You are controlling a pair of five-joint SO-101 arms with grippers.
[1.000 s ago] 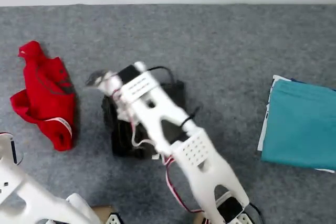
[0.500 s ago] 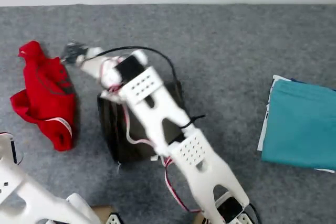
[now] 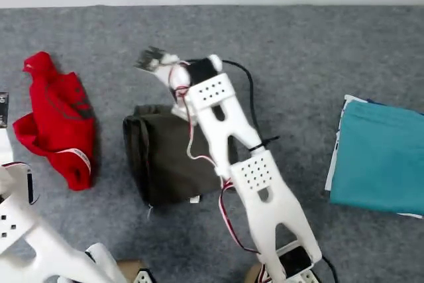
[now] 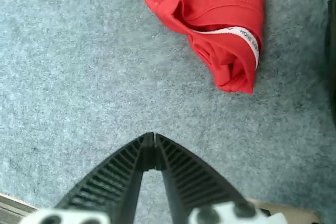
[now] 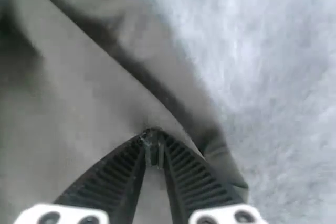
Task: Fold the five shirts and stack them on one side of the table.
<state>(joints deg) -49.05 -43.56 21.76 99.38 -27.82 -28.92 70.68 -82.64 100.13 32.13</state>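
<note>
- Three lots of cloth lie on the table (image 3: pixel 298 57): a crumpled red shirt (image 3: pixel 56 120) at 9 o'clock, a dark shirt (image 3: pixel 172 160) near the middle, and a teal shirt (image 3: pixel 381 160) at 3 o'clock.
- At 12 o'clock of the dark shirt, the right gripper (image 3: pixel 154 59) hangs just inside the cloth's far edge. Its wrist view shows the tips pressed together over dark cloth, with nothing visibly pinched.
- From the 7 o'clock corner, the left gripper (image 4: pixel 155 148) sits over bare table, short of the red shirt. Its tips meet and it holds nothing.
- The dark shirt looks folded into a rough rectangle, so this is probably the end of its fold. Next it needs a grip on one edge and a carry to the teal pile at 3 o'clock without the layers falling open. The red shirt is not yet folded.
- The teal pile is cut off by the picture's 3 o'clock edge. A white layer (image 3: pixel 333 157) peeks from under it, and I cannot tell how many shirts it holds. The right arm covers part of the dark shirt.
</note>
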